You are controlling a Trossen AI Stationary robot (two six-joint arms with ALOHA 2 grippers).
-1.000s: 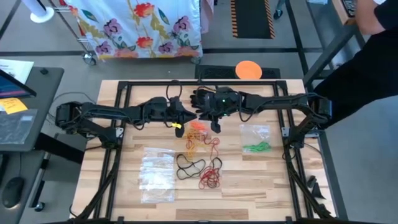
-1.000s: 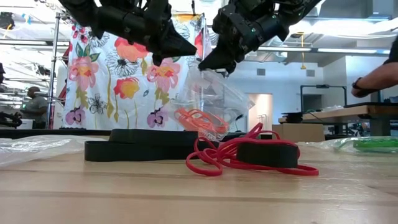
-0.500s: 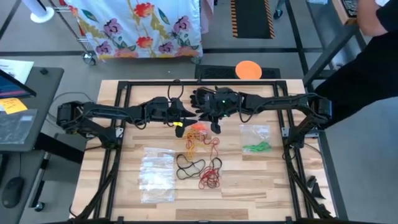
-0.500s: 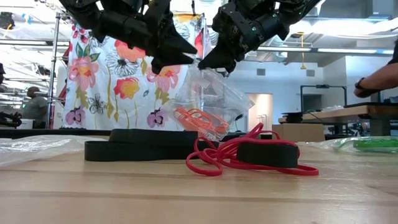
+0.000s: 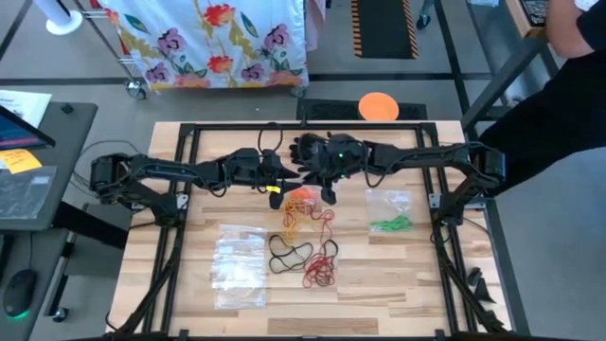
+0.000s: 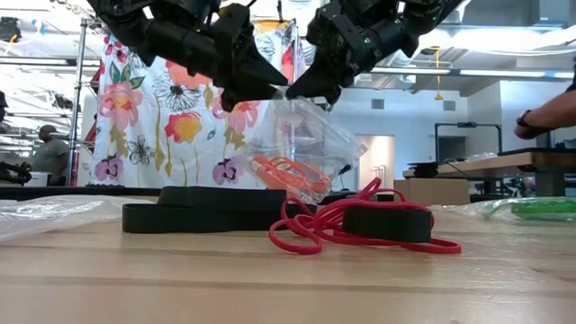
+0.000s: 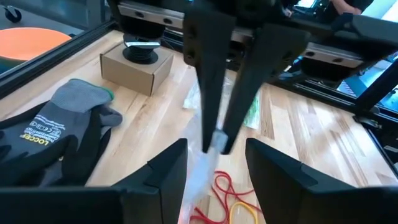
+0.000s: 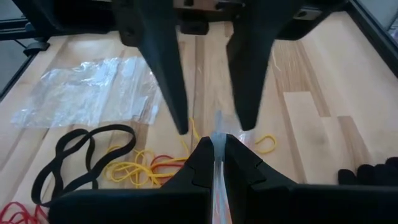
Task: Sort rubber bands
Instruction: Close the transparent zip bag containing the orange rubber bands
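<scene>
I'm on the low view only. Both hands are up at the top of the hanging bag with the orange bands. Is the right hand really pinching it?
Observer: Yes. The right wrist view shows the right hand shut on the top edge of the clear bag.
Operator: And the left hand, has it got hold too?
Observer: No. In the left wrist view the left hand is open, with the bag's edge in the gap ahead of its fingers.
Operator: Any colours loose on the table that I can't see from here?
Observer: The high view shows loose yellow rubber bands in the pile, just below the bag in that picture.
</scene>
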